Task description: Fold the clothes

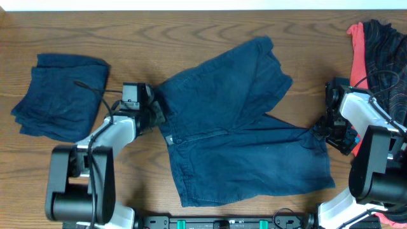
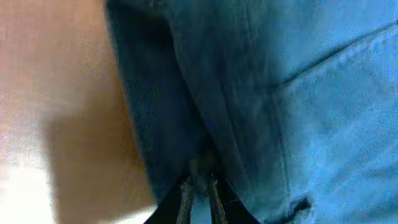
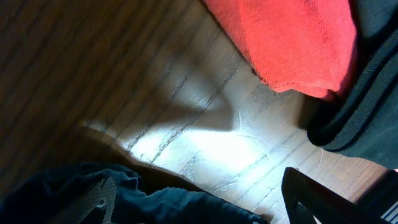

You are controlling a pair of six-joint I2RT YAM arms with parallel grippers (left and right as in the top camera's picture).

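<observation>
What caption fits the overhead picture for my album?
Left gripper at the waistband and right gripper at a leg hem of spread navy shorts; folded navy garment aside.

Blurred and clipped parts
The left wrist view is smeared: the left fingers [image 2: 185, 194], pinching a fold of the shorts [image 2: 280, 93], are two faint streaks clipped by the bottom edge. Of the right fingers [image 3: 311, 193] one dark piece shows on each side at the bottom, so their gap is plainly wide open. Overhead, the red garment [image 1: 357, 48] and speckled garment [image 1: 389, 51] run off the right edge.
</observation>
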